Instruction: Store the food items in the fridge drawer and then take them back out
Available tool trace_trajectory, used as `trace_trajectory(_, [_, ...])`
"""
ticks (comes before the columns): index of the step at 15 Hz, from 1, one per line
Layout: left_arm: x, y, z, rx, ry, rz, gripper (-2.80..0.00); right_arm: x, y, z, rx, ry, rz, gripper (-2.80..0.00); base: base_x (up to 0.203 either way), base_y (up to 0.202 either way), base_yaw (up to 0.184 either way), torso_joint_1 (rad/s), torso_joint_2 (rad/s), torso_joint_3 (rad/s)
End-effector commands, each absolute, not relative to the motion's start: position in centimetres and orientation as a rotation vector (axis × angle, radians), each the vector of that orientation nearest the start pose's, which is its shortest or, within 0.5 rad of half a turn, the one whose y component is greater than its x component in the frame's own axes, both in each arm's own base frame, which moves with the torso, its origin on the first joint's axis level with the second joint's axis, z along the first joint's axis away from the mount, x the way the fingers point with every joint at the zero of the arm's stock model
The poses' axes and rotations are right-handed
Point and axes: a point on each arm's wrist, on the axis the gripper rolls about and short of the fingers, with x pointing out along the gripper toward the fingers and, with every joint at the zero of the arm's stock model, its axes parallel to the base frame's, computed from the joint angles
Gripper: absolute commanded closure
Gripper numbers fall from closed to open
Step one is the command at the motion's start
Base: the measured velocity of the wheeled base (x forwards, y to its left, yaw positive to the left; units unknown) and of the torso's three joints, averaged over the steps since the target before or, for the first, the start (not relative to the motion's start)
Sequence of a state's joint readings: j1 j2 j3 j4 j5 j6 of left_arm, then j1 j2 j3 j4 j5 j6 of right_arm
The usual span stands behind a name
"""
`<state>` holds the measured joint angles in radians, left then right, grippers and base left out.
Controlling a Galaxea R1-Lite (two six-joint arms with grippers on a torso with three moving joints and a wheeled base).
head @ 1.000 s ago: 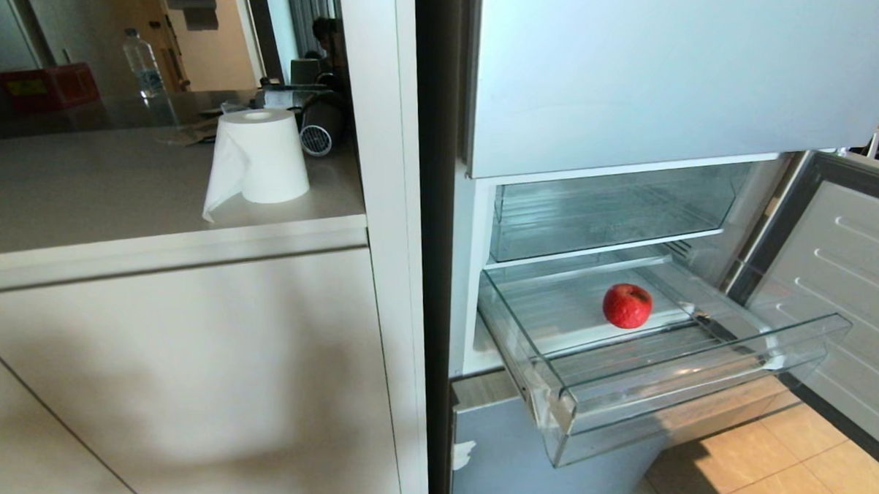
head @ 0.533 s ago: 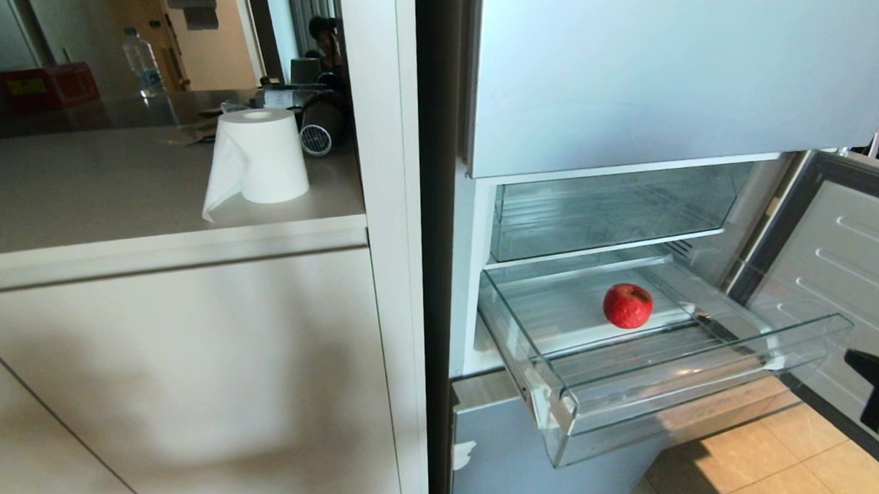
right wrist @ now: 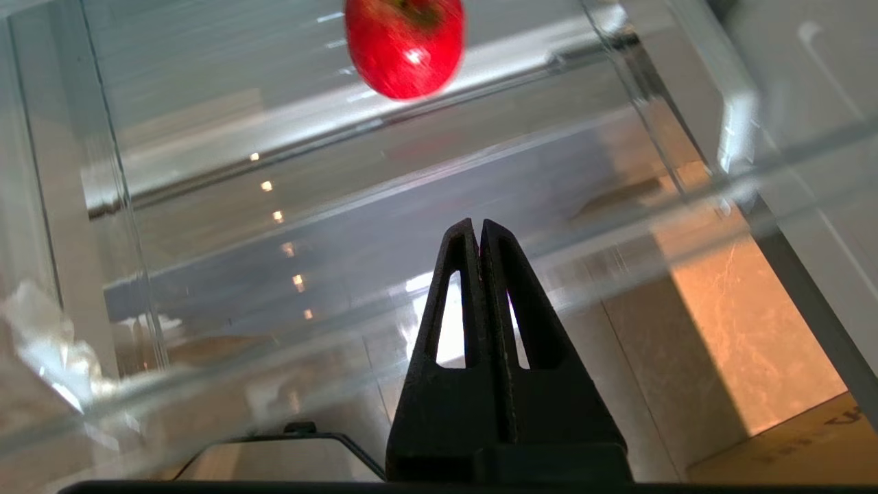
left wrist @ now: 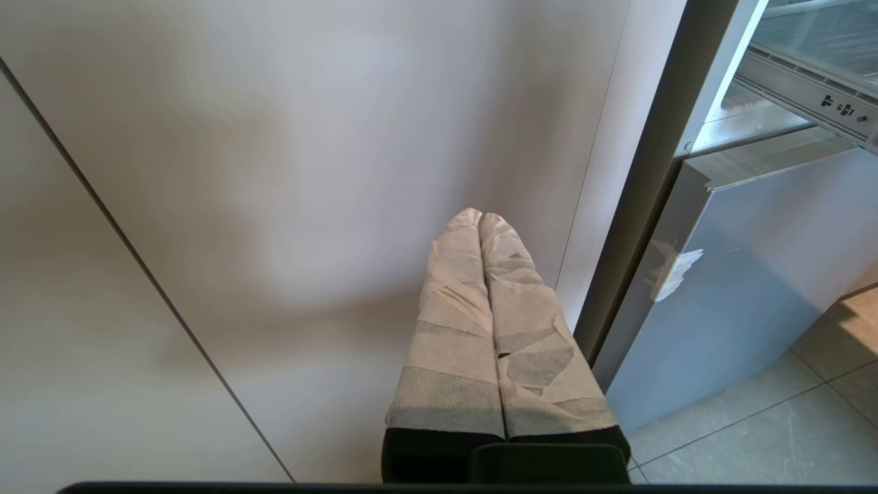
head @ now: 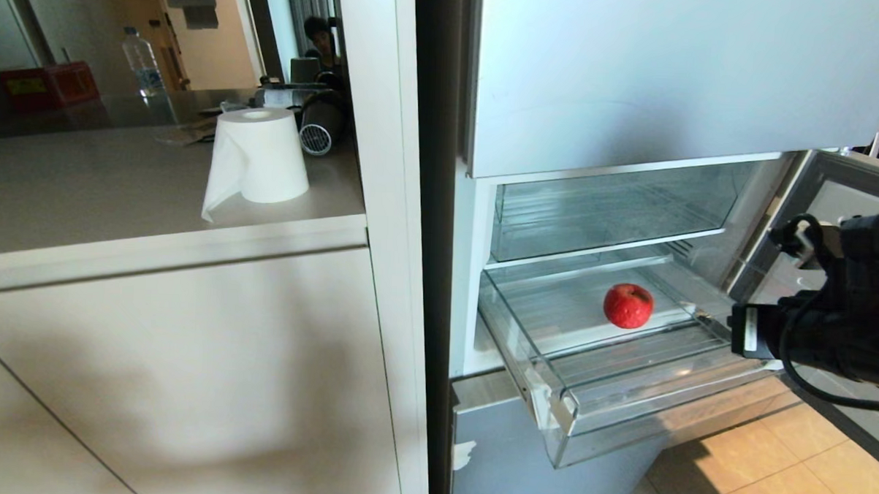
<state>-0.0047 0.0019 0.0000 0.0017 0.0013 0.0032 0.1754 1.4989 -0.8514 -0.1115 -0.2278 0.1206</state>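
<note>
One fruit only is seen — the red apple sits on the ribbed floor of the fridge drawer, which is pulled out, roughly mid-drawer. No tangerine is visible in any view. The right gripper is pinched closed, nothing held, poised just outside the drawer's clear front lip; the apple lies straight ahead of the fingertips, beyond the lip and deeper in. Being round, the apple offers no long axis to align with. The right arm is clearly nearer — the left gripper is parked low with fingers pressed together, facing the cabinet panel. The upper clear compartment looks empty.
</note>
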Motion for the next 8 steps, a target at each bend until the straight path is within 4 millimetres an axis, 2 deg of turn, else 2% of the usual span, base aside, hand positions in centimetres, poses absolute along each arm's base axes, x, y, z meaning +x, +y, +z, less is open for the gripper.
trace_trajectory(1, [-2.3, 0.0, 7.5, 0.003, 0.005, -0.003, 0.0, 27.0, 4.6, 19.2, -0.002, 0.558, -0.077, -2.8, 0.0, 0.0, 0.0, 0.0, 0.0, 0.0])
trace_trajectory(4, [-2.3, 0.0, 7.5, 0.003, 0.005, -0.003, 0.0, 28.6, 5.3, 19.6, 0.031, 0.541, -0.085, -2.8, 0.0, 0.0, 0.0, 0.0, 0.0, 0.0])
trace_trajectory(8, [-2.3, 0.0, 7.5, 0.003, 0.005, -0.003, 0.0, 30.4, 5.9, 18.4, 0.042, 0.569, -0.083, -2.8, 0.0, 0.0, 0.0, 0.0, 0.0, 0.0])
